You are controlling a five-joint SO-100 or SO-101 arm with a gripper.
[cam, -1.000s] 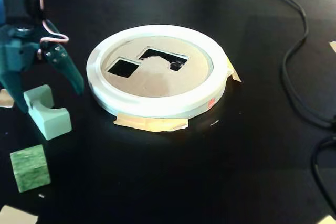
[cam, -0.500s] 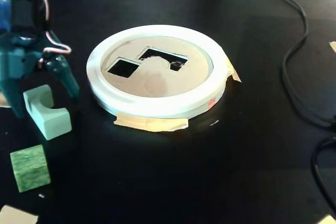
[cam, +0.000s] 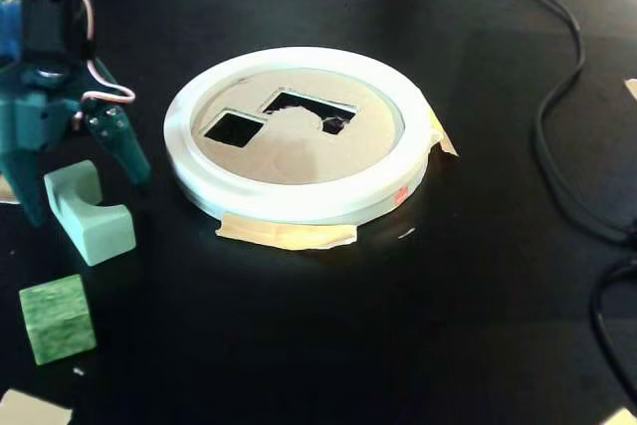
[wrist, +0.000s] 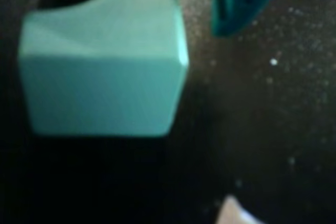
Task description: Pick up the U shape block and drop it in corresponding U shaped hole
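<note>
Open gripper (cam: 85, 196) straddles the block (cam: 88, 212) at the left of the black table (cam: 398, 325).

The block is pale mint, matte and smooth, an oblong with a half-round notch on its upper side; it lies on the table left of the white ring (cam: 299, 201), well apart from the U hole (cam: 309, 111). The teal plastic jaws are spread with a finger on each side of it, neither clearly touching. The hole is a dark rectangle with a rounded tab, cut in a tan cardboard disc (cam: 289, 156) beside a square hole (cam: 232, 128); tape (cam: 289, 236) holds the ring down. A mottled green cube (cam: 58, 318) sits nearer the camera. The blurred wrist view shows only the block's end face (wrist: 105, 77), the notch edge, one ridged finger (wrist: 244, 1) and dust specks on the table; the fixed view alone shows ring, cube and cables (cam: 557, 136).
</note>
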